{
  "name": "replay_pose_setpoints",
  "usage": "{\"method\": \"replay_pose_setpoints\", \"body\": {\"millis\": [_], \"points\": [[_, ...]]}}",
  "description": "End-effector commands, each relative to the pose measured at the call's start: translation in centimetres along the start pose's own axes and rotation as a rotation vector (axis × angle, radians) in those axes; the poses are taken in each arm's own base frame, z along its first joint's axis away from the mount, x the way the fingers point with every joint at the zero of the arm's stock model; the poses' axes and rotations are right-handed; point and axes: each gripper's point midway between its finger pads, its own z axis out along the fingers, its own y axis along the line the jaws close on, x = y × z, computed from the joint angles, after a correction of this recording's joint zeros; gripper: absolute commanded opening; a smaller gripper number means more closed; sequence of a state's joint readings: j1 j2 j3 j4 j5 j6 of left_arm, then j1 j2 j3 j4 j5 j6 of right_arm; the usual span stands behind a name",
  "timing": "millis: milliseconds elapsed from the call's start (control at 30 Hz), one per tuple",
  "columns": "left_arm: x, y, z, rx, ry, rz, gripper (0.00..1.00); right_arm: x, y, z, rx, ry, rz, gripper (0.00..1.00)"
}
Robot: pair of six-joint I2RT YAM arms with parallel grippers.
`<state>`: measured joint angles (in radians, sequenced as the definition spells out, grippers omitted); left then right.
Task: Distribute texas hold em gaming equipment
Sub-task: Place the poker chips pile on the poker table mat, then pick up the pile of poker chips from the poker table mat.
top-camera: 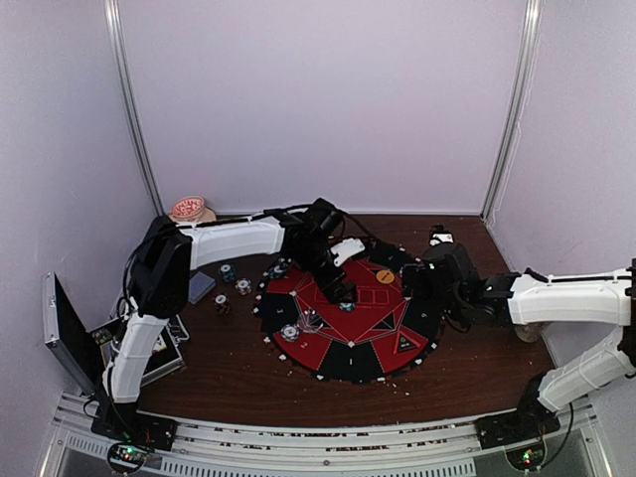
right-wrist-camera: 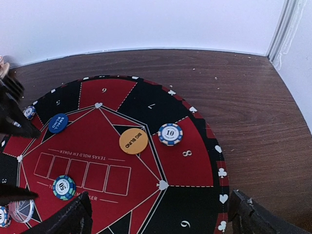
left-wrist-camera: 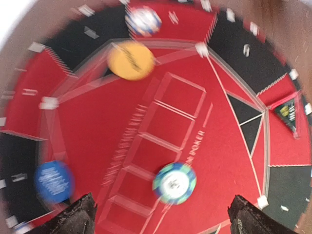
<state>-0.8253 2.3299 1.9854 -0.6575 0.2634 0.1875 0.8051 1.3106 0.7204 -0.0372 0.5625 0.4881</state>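
Observation:
A round red and black poker mat (top-camera: 343, 343) lies mid-table. My left gripper (top-camera: 341, 291) (left-wrist-camera: 161, 217) hovers open over its centre, and a teal striped chip (left-wrist-camera: 174, 183) (right-wrist-camera: 64, 187) lies free on the red felt just ahead of its fingers. An orange button (left-wrist-camera: 130, 60) (right-wrist-camera: 133, 141) and a blue and white chip (left-wrist-camera: 143, 20) (right-wrist-camera: 170, 134) sit toward the mat's right side. A blue button (left-wrist-camera: 53, 181) (right-wrist-camera: 58, 123) lies at the far side. My right gripper (top-camera: 412, 283) (right-wrist-camera: 161, 217) is open above the mat's right edge, holding nothing.
Loose chips (top-camera: 228, 272) (top-camera: 243, 286) and a grey-blue card deck (top-camera: 202, 287) lie on the wood left of the mat. Another chip (top-camera: 290, 333) sits on the mat's front left. A metal case (top-camera: 65, 333) stands open at the far left, with a beige dish holding a red and white item behind.

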Motion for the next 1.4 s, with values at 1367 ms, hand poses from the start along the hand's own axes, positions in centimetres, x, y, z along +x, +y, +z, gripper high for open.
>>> {"method": "replay_pose_setpoints", "body": {"millis": [1367], "points": [[15.5, 14.3, -24.5, -0.658, -0.252, -0.289, 0.98, 9.7, 15.5, 8.8, -0.048, 0.317, -0.181, 0.91]]}}
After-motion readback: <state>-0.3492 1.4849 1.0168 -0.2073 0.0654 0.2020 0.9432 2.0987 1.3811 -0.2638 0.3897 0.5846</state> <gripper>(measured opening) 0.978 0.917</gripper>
